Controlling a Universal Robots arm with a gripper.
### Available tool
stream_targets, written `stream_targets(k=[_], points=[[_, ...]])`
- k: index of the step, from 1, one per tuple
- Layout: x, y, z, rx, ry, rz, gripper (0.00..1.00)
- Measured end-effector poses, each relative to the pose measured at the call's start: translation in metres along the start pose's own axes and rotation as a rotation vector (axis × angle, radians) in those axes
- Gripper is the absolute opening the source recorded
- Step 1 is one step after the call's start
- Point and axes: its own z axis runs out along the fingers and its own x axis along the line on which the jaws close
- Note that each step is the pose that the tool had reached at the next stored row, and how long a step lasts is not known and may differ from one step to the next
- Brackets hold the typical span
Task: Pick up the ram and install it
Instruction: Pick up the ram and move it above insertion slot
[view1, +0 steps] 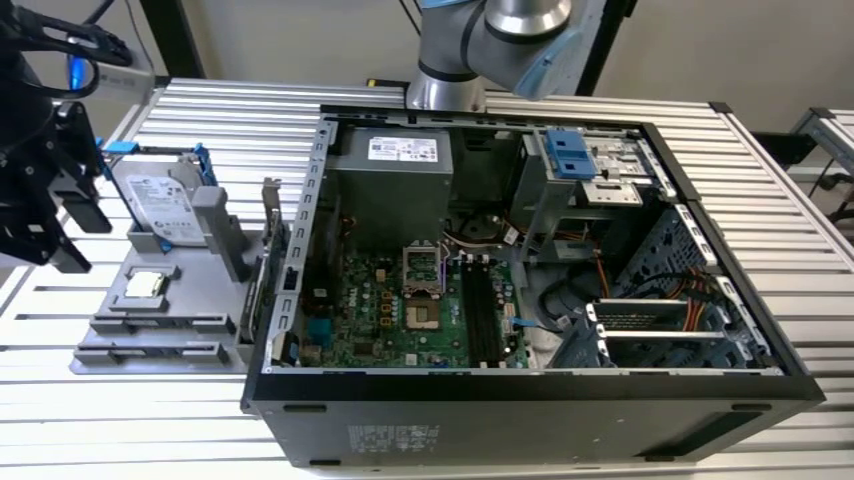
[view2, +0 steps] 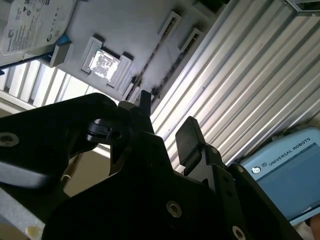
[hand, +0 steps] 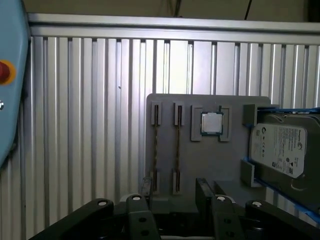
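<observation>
First wrist view: gripper (hand: 176, 189) looks down on a grey holder (hand: 200, 165) lying on the slatted metal table (hand: 90, 125), fingers (hand: 149, 190) spread apart with nothing between them. 2 thin strips stand on edge in the holder's 2 long slots, probably the ram (hand: 177, 150) and a second stick (hand: 156, 150); seen edge-on, so chips can't be made out. Just beside those slots a square silver processor chip (hand: 211, 122) sits in its own recess, and past it a silver hard drive (hand: 280, 147) in a blue frame stands at the holder's end. Gripper hangs above the holder, not touching it or either stick. Second wrist view: both fingers again well apart, empty, with a blue teach pendant (view2: 295, 170) lying on the table. Exterior view: the holder is on the exterior view's left of an open computer case (view1: 534, 390), gripper near the left edge above it. Inside the case lies a green motherboard (view1: 387, 310) with black memory slots (view1: 483, 305).
</observation>
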Motion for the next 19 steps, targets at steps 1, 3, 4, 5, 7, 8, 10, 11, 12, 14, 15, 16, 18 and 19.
stream_targets(k=[1, 3, 4, 5, 7, 8, 10, 11, 12, 14, 15, 16, 18, 19], points=[[0.0000, 0.0000, 0.0005, -0.0001, 0.0001, 0.000, 1.00], [0.0000, 0.0000, 0.0017, 0.0001, 0.0000, 0.000, 1.00], [0.0000, 0.0000, 0.0023, 0.0004, 0.0000, 0.000, 1.00], [0.0001, 0.0000, 0.0028, 0.0004, 0.0000, 0.000, 1.00], [0.0001, 0.0000, 0.0039, 0.0005, 0.0001, 0.000, 1.00], [0.0001, 0.0000, 0.0045, 0.0005, 0.0001, 0.000, 1.00], [0.0001, -0.0001, 0.0055, 0.0005, 0.0005, 0.000, 1.00], [0.0001, -0.0001, 0.0061, 0.0005, 0.0007, 0.000, 1.00], [0.0002, -0.0001, 0.0067, 0.0005, 0.0008, 0.000, 1.00], [0.0002, -0.0001, 0.0080, 0.0007, 0.0008, 0.000, 1.00], [0.0002, -0.0001, 0.0084, 0.0007, 0.0008, 0.000, 1.00], [0.0002, -0.0001, 0.0088, 0.0006, 0.0009, 0.000, 1.00], [0.0002, -0.0001, 0.0094, 0.0006, 0.0010, 0.000, 1.00], [0.0003, -0.0001, 0.0095, 0.0006, 0.0010, 0.000, 1.00]])
